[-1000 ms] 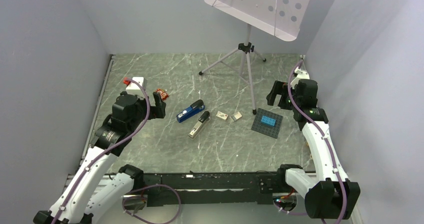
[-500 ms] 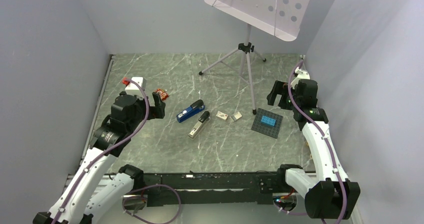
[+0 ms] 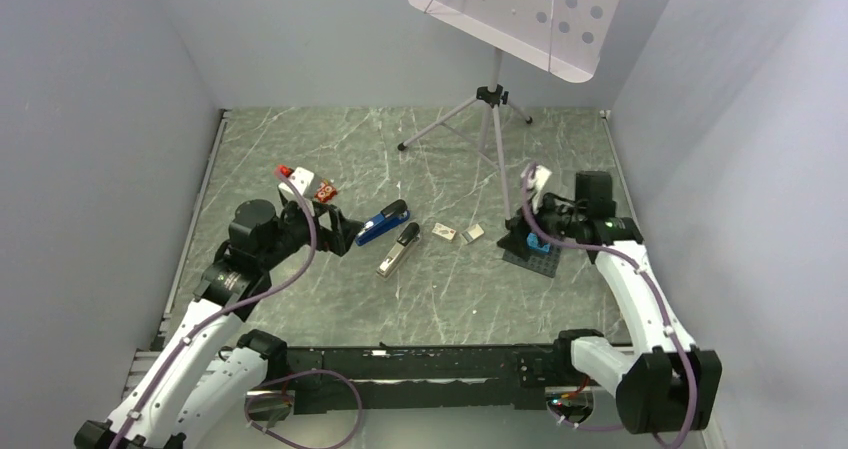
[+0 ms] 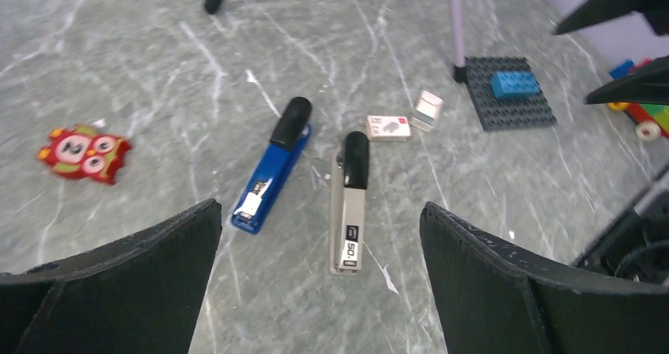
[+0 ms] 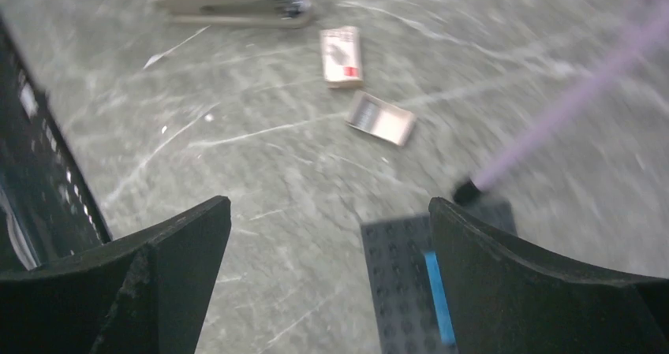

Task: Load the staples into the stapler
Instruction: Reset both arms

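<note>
Two staplers lie side by side mid-table: a blue stapler (image 3: 382, 222) (image 4: 272, 165) and a beige one with a black cap (image 3: 398, 249) (image 4: 349, 204). Just right of them are a small closed box (image 4: 388, 127) (image 5: 341, 54) and an open cardboard tray (image 3: 473, 233) (image 5: 381, 118). A grey strip in the tray looks like the staples (image 5: 368, 113). My left gripper (image 3: 338, 232) (image 4: 319, 212) hangs open just left of the staplers, empty. My right gripper (image 3: 514, 239) (image 5: 330, 204) is open and empty over the dark baseplate's left edge, right of the tray.
A dark studded baseplate (image 3: 545, 254) (image 4: 509, 98) carries a blue brick (image 4: 514, 83). A tripod stand (image 3: 490, 99) with a perforated plate stands at the back. A red owl toy (image 3: 322, 189) (image 4: 83, 153) lies left of the staplers. Grey walls close in both sides.
Both arms have swung inward toward the table's middle. The left gripper now sits close to the staplers, the right over the baseplate's edge. Both stay open.
</note>
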`<act>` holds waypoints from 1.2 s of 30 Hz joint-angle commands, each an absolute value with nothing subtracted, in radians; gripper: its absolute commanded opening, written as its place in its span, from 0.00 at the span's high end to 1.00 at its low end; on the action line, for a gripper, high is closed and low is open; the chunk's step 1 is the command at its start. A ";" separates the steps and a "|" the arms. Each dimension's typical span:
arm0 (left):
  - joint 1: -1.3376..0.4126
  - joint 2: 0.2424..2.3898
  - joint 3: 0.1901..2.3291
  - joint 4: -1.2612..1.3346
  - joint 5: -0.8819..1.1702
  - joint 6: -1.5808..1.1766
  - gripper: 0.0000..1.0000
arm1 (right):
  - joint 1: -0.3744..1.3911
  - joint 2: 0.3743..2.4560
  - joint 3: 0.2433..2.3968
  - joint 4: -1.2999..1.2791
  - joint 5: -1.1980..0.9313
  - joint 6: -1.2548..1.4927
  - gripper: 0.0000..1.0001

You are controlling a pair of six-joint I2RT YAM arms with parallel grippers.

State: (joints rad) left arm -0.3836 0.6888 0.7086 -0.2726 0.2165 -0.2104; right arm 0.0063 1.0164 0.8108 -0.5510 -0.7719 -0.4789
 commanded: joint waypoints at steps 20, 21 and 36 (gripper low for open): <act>-0.380 0.514 0.442 0.055 0.403 0.179 0.01 | 0.247 1.487 0.991 -0.694 -0.897 -1.470 0.00; -0.380 0.523 0.447 0.048 0.409 0.190 0.00 | 0.248 1.538 1.036 -0.739 -0.902 -1.498 0.00; -0.380 0.542 0.461 0.066 -0.038 -0.119 0.01 | 0.248 1.328 0.923 -0.284 -0.505 -0.357 0.00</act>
